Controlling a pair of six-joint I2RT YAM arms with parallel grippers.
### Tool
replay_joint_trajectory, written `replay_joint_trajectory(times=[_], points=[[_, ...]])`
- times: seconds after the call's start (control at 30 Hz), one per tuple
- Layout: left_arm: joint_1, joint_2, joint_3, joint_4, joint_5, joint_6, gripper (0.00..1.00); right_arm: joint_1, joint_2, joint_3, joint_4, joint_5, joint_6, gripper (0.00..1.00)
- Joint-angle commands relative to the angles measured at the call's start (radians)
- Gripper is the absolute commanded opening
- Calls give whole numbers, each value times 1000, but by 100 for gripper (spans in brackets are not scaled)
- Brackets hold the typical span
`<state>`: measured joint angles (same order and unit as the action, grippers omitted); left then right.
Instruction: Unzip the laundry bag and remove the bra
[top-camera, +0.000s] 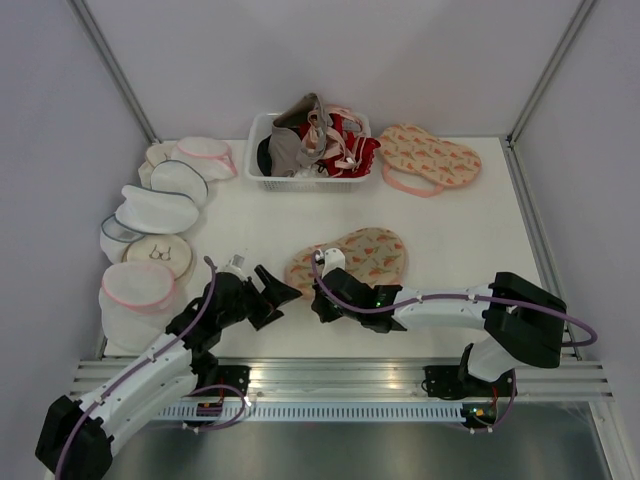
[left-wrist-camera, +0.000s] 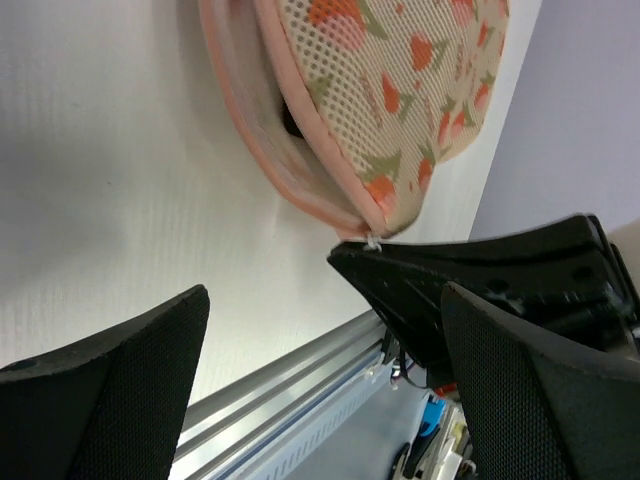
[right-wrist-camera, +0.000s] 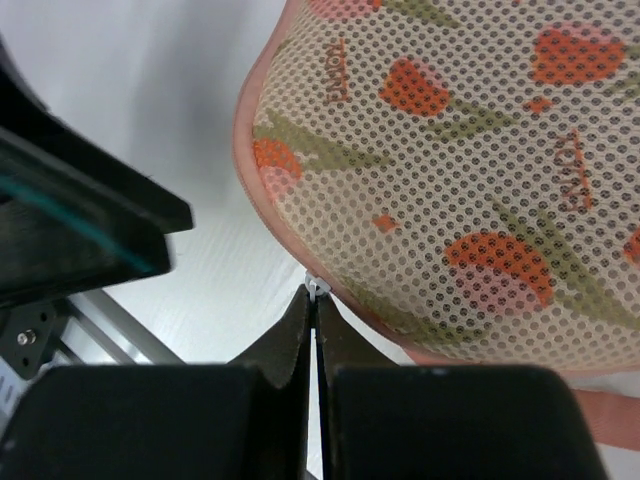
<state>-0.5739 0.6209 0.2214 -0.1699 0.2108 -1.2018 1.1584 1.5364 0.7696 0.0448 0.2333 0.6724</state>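
The laundry bag (top-camera: 352, 255), peach mesh with watermelon print and pink trim, lies flat at the table's middle. My right gripper (top-camera: 320, 300) is at its near-left edge. In the right wrist view the right gripper (right-wrist-camera: 314, 302) is shut on the small white zipper pull (right-wrist-camera: 316, 287) at the bag's rim (right-wrist-camera: 440, 150). My left gripper (top-camera: 277, 298) is open and empty just left of the bag. In the left wrist view (left-wrist-camera: 325, 340) the bag's pink seam (left-wrist-camera: 300, 170) is parted, with a dark sliver (left-wrist-camera: 291, 120) inside. The bra is otherwise hidden.
A white basket (top-camera: 262, 150) of red, pink and grey garments stands at the back. A second watermelon pouch (top-camera: 430, 160) lies to its right. Several white mesh round pouches (top-camera: 155, 210) line the left side. The metal rail (top-camera: 340, 375) runs along the near edge.
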Motion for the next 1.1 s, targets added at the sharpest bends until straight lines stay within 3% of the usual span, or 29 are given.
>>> replay_joint_trajectory(times=[0.0, 0.33, 0.4, 0.5, 0.57, 0.6, 0.67, 0.7, 0.73, 0.9, 1.07], points=[[-3, 54, -14, 163, -46, -99, 100, -2, -28, -16, 125, -89, -25, 0], [-32, 304, -4, 429, -76, -163, 99, 7, -22, -33, 207, -161, -19, 0], [-46, 329, -8, 472, -67, -173, 94, 11, -24, -35, 214, -163, -17, 0], [-53, 350, -17, 517, -65, -174, 82, 12, -30, -41, 239, -167, -19, 1], [-53, 338, -36, 544, -70, -174, 67, 12, -29, -32, 233, -172, -22, 0], [-53, 332, -39, 550, -77, -174, 49, 11, -28, -30, 231, -173, -23, 0], [-53, 309, -45, 546, -89, -168, 31, 12, -24, -26, 219, -178, -25, 0], [-53, 303, -44, 535, -94, -165, 13, 12, -24, -21, 207, -175, -28, 1], [-53, 295, -40, 520, -99, -157, 4, 11, -22, -13, 184, -169, -33, 0], [-46, 264, -22, 461, -117, -96, 2, 12, -21, 49, -40, -102, -60, 1], [-8, 276, 2, 443, -77, -3, 2, 11, 21, 128, -453, 98, -1, 0]])
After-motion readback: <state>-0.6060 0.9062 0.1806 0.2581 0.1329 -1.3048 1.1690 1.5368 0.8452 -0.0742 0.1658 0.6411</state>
